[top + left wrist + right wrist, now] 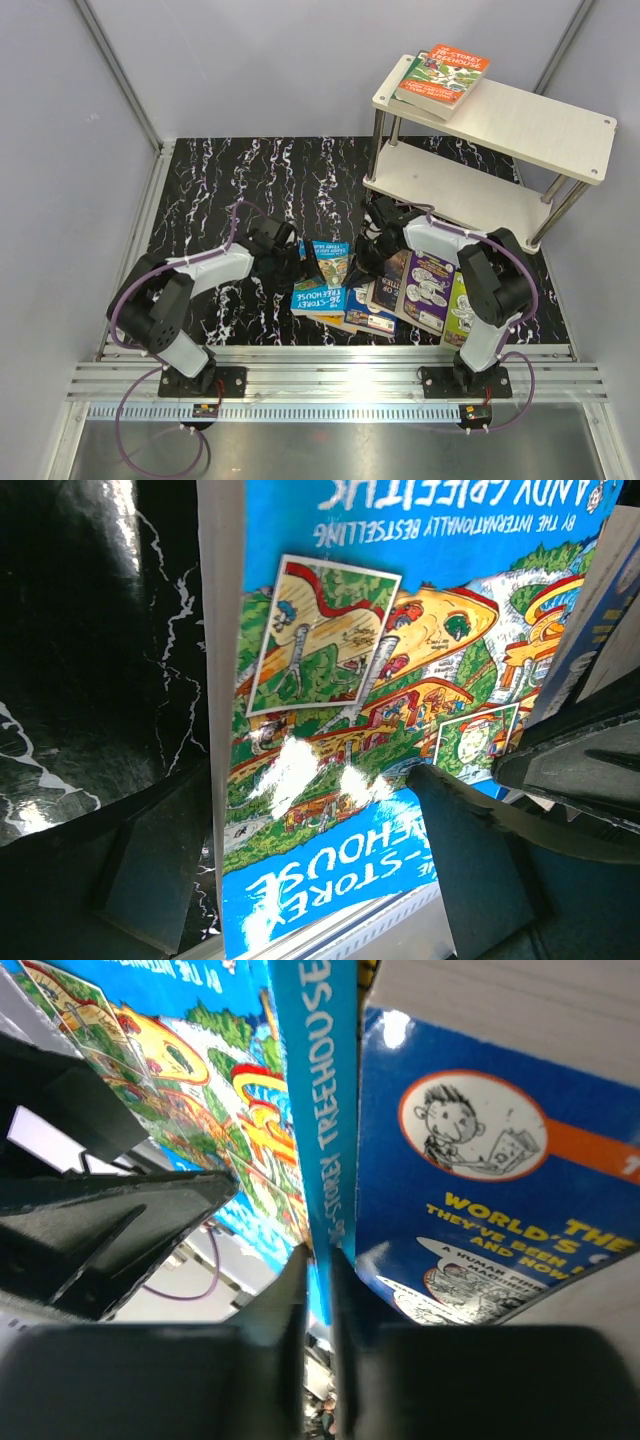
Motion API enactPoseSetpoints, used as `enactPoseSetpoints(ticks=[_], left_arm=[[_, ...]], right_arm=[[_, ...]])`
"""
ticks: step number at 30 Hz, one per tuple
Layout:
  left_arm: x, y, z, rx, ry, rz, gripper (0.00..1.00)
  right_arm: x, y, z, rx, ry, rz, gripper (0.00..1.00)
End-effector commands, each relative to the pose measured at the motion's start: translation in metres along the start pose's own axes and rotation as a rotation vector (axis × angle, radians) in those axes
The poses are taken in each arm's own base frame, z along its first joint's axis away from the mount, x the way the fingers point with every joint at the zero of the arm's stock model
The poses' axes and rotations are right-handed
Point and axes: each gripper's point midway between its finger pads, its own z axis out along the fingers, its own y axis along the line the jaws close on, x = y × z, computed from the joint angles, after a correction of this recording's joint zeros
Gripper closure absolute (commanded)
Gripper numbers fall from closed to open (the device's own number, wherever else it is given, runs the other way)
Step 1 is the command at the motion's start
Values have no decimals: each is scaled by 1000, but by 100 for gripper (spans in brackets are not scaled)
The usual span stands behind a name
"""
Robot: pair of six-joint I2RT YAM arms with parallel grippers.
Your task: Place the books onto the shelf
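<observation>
My right pincer [372,248] [318,1280] is shut on nothing, fingertips against the blue book's spine, the lettering running straight up from them. The book lies nearly flat between my two pincers, cover up. My left pincer [283,250] [310,890] is spread wide and gripping nothing; the blue book's cover fills the space just ahead of it, lower edge dipping between the fingers [150,880], and I can't tell if either pad touches. Each wrist view shows the other pincer close in on the far side of the book. Just right of my right pincer there's a dark blue book [470,1160] with an orange band and yellow text, face right beside the fingertips. Below the blue book, nearer my bases, a yellow-orange book pokes out from under its edge. Right of my right pincer, under that arm, more books lie overlapped: a purple book [430,280] and a lime-green book [460,305] at the outer edge. The shelf [520,125] stands beyond and to the right of my right pincer, well apart from it. On the left end of its top board, an orange book [448,68] is stacked on a green book [412,97]. The lower board shows bare.
</observation>
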Motion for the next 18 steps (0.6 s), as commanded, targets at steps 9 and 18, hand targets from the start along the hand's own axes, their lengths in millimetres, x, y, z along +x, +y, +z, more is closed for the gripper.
enactPoseSetpoints(ticks=[9,18], left_arm=[[7,-34,-13,162,-12,58,24],[27,-27,2,240,46,-7,100]], right_arm=[[3,66,-32,-228,-55,-76,40],[11,42,-33,-138,-66,-74,21]])
